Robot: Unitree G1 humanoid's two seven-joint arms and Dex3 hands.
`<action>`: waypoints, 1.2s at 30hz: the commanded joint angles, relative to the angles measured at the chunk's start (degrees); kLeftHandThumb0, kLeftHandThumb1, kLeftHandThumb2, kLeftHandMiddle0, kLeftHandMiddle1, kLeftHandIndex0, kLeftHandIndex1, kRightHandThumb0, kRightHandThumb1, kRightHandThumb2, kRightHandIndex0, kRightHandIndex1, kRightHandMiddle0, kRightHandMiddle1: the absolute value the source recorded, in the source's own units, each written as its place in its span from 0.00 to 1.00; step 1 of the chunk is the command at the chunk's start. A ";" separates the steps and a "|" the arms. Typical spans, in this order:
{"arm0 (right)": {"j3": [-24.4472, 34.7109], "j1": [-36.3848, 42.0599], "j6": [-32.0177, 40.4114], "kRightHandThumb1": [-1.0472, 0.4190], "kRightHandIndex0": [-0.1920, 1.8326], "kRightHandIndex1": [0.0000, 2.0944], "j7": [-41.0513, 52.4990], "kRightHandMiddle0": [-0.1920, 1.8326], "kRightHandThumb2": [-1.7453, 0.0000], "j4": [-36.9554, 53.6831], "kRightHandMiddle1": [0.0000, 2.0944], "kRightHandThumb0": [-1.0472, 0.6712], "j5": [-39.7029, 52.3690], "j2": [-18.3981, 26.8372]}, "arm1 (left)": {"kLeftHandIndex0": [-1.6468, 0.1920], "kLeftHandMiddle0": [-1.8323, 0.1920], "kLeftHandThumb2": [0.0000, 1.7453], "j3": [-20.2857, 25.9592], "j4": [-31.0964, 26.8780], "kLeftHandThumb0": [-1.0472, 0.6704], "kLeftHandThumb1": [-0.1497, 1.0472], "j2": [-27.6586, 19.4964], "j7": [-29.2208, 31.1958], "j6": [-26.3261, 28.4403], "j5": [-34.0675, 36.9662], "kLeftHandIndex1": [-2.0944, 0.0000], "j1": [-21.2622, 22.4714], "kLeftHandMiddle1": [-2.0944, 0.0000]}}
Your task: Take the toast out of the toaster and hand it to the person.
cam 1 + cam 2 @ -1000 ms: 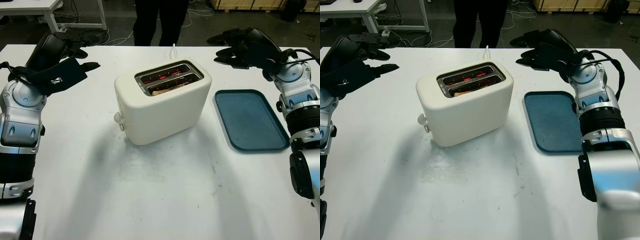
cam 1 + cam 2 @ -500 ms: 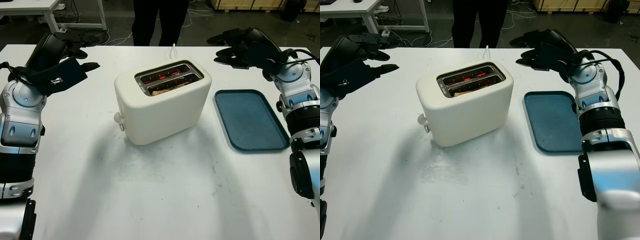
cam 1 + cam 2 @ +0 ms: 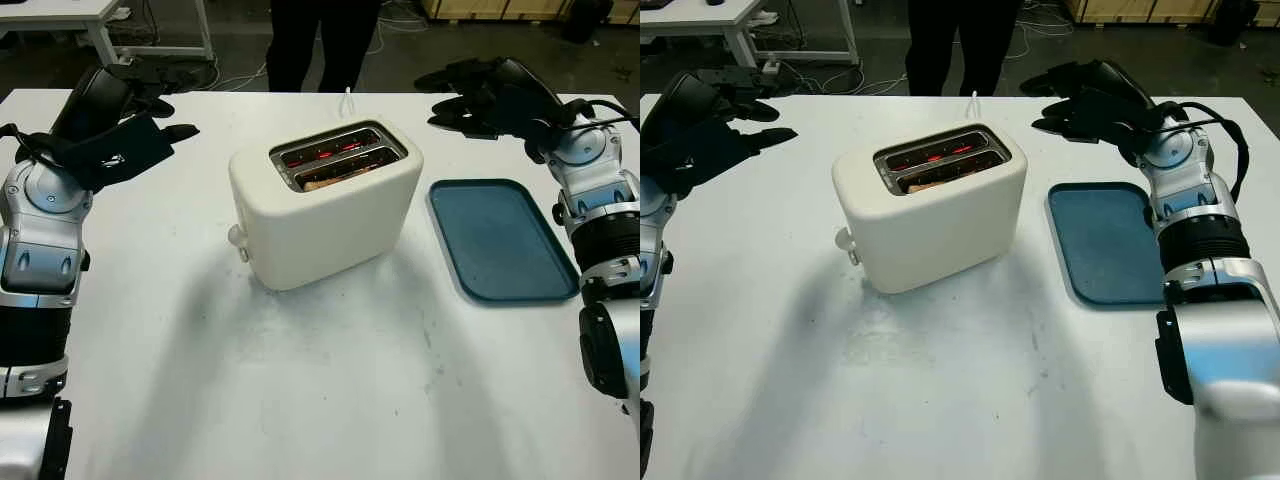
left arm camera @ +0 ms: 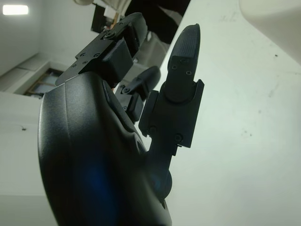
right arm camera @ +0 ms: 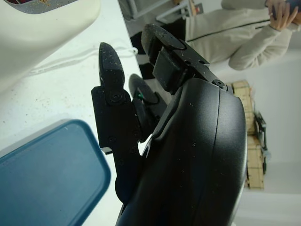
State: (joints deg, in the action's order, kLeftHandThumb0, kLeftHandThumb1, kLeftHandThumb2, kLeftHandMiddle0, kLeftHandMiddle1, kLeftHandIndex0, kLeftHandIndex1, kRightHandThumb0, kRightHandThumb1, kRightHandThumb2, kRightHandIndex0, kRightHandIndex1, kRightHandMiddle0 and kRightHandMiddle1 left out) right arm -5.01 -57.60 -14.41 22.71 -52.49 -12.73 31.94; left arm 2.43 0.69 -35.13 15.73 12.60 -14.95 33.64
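A cream-white two-slot plastic toaster [image 3: 325, 205] stands near the middle of the white table [image 3: 330, 400], turned at an angle, with its lever knob [image 3: 237, 237] on the end facing the robot's left. Inside both slots the heating elements glow red. A slice of light-brown toast [image 3: 322, 182] sits low in the nearer slot, its top edge just below the slot rim; the farther slot shows no slice that can be made out. A white power cord [image 3: 348, 101] leaves the far side of the toaster toward the table's far edge. A dark blue rectangular plastic tray [image 3: 500, 238] with rounded corners lies flat on the table just beside the toaster on the robot's right, apart from it. The left hand [image 3: 135, 140] is raised above the far left area of the table, well apart from the toaster, open and holding nothing. The right hand [image 3: 470, 95] is raised above the far right area of the table, beyond the tray's far end, likewise open and holding nothing. A person in dark trousers [image 3: 320, 40] stands at the far edge of the table, behind the toaster.
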 commanded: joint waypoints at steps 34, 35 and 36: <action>-0.10 0.62 -1.87 0.09 0.48 0.00 -0.47 0.46 0.93 -0.04 0.00 0.41 -0.34 0.43 | 0.51 0.64 0.04 0.20 -0.80 0.36 0.89 0.29 -0.29 0.73 0.01 1.00 -0.48 0.75; -0.14 0.63 -1.91 0.09 0.47 0.00 -0.45 0.45 0.93 0.05 0.00 0.42 -0.40 0.47 | 0.51 0.64 0.04 0.21 -0.90 0.36 0.89 0.34 -0.29 0.87 0.02 1.00 -0.48 0.75; -0.12 0.66 -1.84 0.09 0.48 0.00 -0.41 0.45 0.93 0.20 0.00 0.42 -0.37 0.48 | 0.51 0.64 0.04 0.20 -0.87 0.36 0.89 0.34 -0.26 0.89 0.03 1.00 -0.43 0.75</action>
State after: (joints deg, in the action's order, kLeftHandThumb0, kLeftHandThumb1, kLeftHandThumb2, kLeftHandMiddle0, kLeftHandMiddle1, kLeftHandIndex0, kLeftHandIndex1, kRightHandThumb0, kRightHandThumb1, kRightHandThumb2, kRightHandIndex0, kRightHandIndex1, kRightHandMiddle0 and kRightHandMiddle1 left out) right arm -5.06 -57.57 -15.23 22.68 -52.48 -12.83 31.94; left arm 2.43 0.59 -35.13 15.73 12.94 -14.82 33.63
